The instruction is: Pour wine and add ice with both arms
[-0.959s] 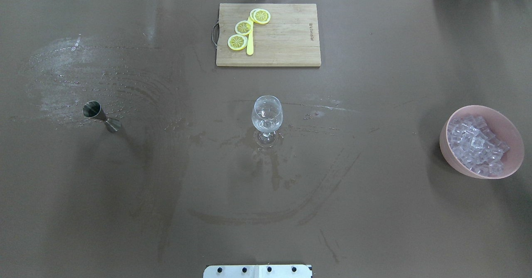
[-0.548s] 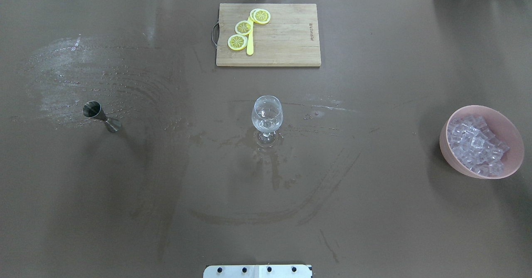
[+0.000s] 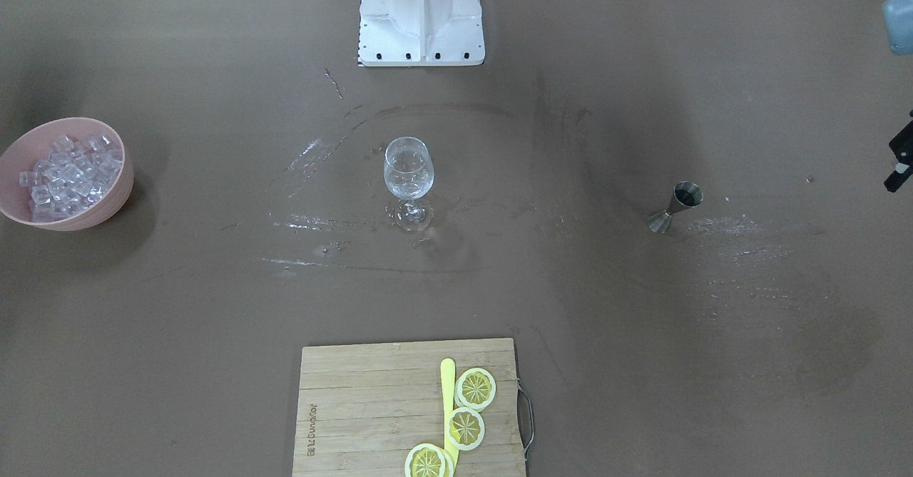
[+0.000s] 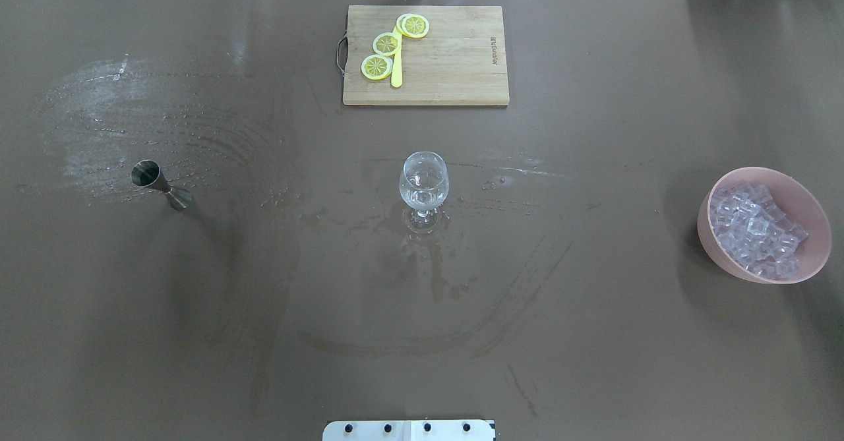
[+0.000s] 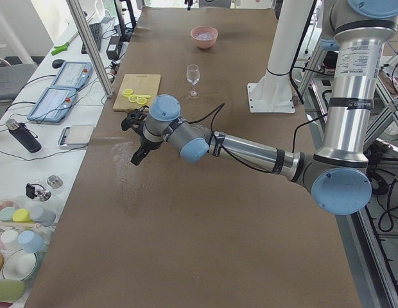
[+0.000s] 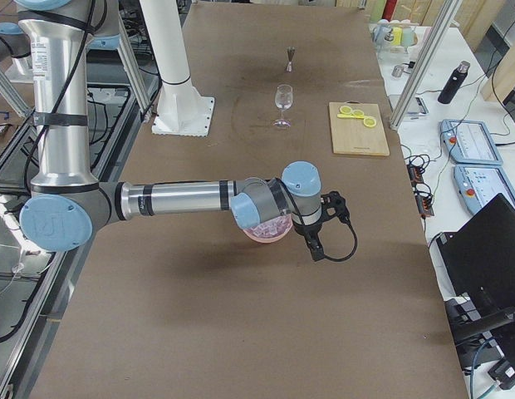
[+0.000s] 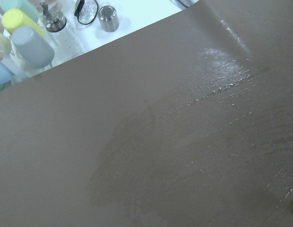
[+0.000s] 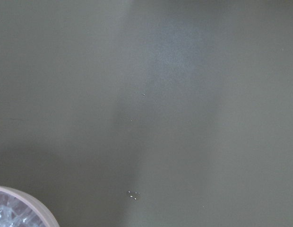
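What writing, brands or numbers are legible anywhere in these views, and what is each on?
Board: a short brand mark along one short edge, too blurred to read.
Left arm and right arm: small print on their upright tubes, too small to read.
Glass, jigger, bowl: no markings seen.

Pink bowl (image 6: 264, 233) — half behind right arm (image 6: 174, 198)
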{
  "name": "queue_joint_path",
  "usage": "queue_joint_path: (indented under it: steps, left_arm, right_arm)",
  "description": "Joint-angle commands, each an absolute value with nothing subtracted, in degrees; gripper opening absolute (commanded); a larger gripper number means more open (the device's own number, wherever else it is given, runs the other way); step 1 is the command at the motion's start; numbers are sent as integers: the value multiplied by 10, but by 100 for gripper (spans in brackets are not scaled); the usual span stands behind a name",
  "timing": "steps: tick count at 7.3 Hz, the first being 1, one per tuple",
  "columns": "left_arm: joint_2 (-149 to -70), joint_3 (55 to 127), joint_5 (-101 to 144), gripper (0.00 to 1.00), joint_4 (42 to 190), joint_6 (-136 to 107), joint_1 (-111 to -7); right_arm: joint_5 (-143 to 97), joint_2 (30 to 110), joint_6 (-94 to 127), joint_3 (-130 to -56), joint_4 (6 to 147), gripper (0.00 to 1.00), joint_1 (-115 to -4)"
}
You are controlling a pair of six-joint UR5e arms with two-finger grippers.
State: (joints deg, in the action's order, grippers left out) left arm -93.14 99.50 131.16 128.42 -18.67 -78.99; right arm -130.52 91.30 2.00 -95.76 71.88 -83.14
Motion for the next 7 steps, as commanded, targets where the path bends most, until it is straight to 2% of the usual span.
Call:
queue_joint_path:
  steps: [1, 3, 5, 7]
  left_arm:
    - [-911, 999, 1293, 98, 1435, -369, -736]
    - [-874, 1028, 1178, 98, 1504, -433, -661]
    - [-829, 1083, 1026, 98, 1507, -453, -545]
    - [-790, 1092, 875, 98, 1549, -469, -450]
  right_arm:
    - [-1305, 918, 19, -961, 718, 100, -832]
    - [-1305, 918, 19, -961, 718, 100, -831]
    - [-1305, 918, 19, -961, 718, 100, -832]
    - [-1305, 921, 19, -962, 718, 100, -832]
